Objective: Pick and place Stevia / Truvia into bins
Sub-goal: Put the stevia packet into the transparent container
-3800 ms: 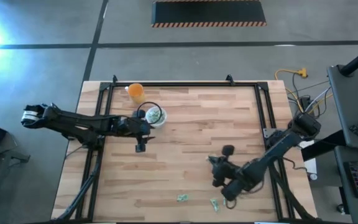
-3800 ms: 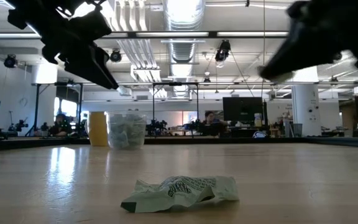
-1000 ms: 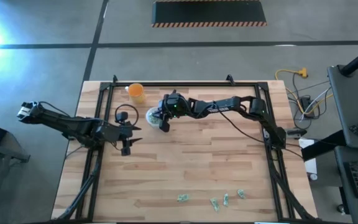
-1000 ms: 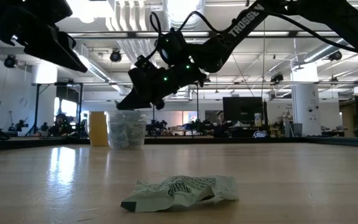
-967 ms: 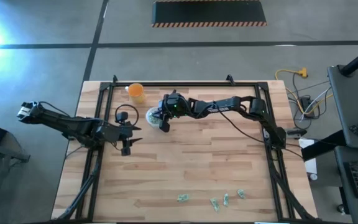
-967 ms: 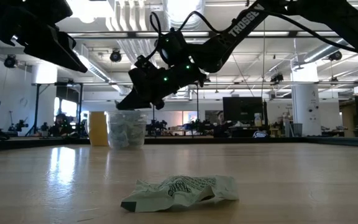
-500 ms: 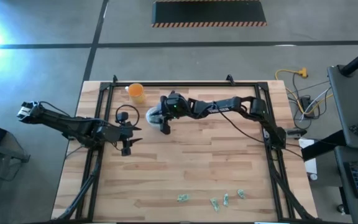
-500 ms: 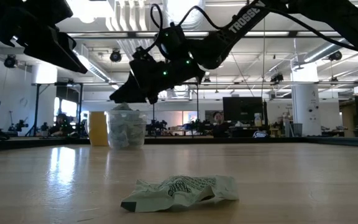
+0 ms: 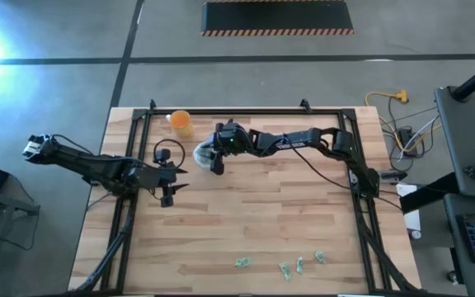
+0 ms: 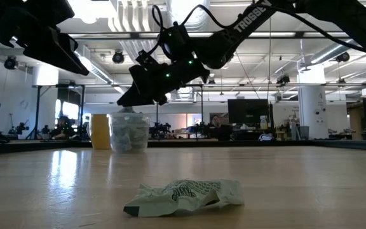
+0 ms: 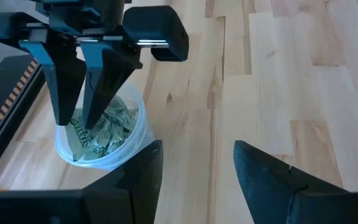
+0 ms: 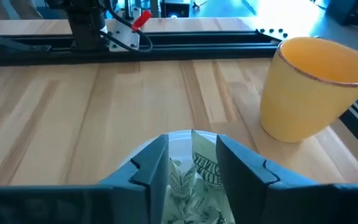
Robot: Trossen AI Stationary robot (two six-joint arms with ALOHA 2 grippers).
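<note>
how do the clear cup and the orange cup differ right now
The clear cup is see-through and heaped with green-and-white sachets; the orange cup is opaque, and no contents show. The right pincer hangs open over the clear cup; nothing hovers over the orange cup. Both stand upright, side by side, similar in size.

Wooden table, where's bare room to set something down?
The wooden table is bare across its middle, between the left claw and the loose pale green sachets along the near edge. The far-left corner is crowded: orange cup, clear plastic cup, right claw above it.
</note>
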